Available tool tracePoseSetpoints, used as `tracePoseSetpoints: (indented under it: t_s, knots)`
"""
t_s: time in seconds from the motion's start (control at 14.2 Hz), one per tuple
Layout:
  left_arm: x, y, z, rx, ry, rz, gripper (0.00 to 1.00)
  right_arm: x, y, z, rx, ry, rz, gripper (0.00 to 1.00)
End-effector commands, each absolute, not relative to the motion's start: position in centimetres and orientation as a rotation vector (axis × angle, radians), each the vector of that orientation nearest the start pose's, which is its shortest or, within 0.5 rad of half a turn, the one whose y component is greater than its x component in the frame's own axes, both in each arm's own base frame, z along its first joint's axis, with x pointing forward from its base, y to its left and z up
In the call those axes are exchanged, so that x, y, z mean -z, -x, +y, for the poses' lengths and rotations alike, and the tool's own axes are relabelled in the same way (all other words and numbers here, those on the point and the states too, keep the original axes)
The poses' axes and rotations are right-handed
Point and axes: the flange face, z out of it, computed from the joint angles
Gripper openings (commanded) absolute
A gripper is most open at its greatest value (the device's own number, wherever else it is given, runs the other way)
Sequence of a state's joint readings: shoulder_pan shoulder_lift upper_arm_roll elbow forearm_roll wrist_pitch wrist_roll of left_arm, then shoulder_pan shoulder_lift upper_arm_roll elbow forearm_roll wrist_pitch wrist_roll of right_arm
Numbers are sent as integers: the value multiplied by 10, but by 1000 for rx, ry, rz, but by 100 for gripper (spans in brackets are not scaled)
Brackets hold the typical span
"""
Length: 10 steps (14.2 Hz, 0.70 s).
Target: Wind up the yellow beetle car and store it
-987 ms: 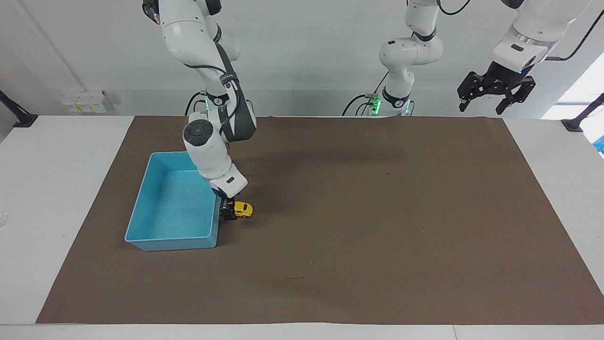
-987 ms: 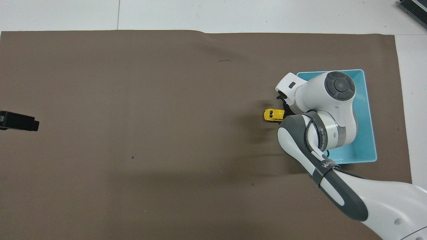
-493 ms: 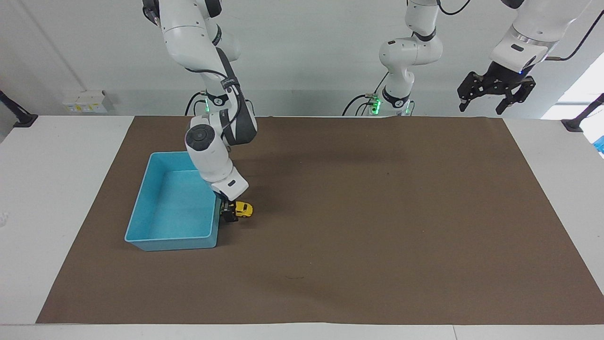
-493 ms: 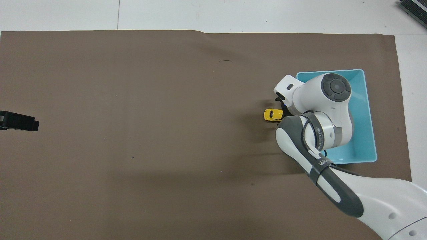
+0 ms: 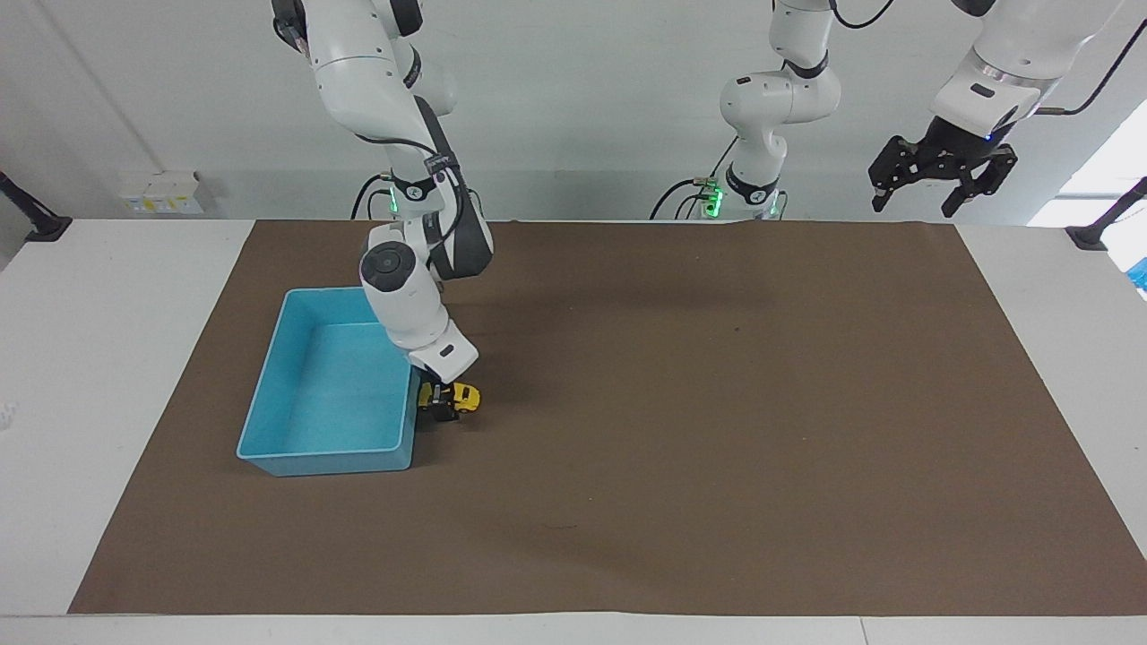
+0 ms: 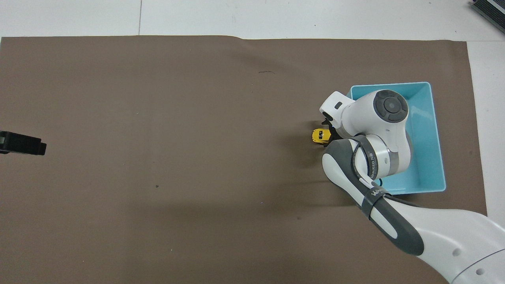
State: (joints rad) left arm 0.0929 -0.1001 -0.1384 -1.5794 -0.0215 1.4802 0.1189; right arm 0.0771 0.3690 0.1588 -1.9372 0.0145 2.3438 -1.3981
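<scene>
The yellow beetle car [image 5: 464,396] [image 6: 318,135] stands on the brown mat [image 5: 717,430], right beside the long wall of the light-blue bin [image 5: 269,376] [image 6: 426,134] that faces the left arm's end of the table. My right gripper [image 5: 439,403] [image 6: 329,132] is down at mat level over the end of the car closest to the bin and covers part of it. My left gripper [image 5: 941,179] [image 6: 21,144] hangs open and empty, high above the left arm's end of the table, and waits.
The bin holds nothing that I can see. My right arm's wrist and forearm [image 6: 378,130] hang over much of the bin. The mat covers most of the white table [image 5: 107,358].
My right gripper has slid along the car, away from the bin, and now covers more of it. The car has kept its place. The left arm has not moved.
</scene>
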Motion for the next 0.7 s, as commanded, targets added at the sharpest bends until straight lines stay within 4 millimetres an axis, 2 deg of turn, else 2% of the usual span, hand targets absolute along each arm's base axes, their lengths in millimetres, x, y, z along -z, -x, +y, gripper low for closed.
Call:
tracePoseSetpoints:
  t_s: [0.0, 0.14, 0.35, 0.63]
  knots:
    - [-667, -510, -28, 17, 3127, 250, 100, -301, -605, 143, -120, -2170, 2297, 25]
    - [-667, -510, -28, 17, 3127, 250, 100, -301, -606, 143, -118, -2182, 2288, 15]
    - [-667, -510, -28, 17, 3127, 250, 100, -308, -610, 146, -135, -2192, 2270, 8]
    - [-667, -510, -28, 17, 3126, 250, 100, -318, -613, 159, -152, -2226, 2233, 7]
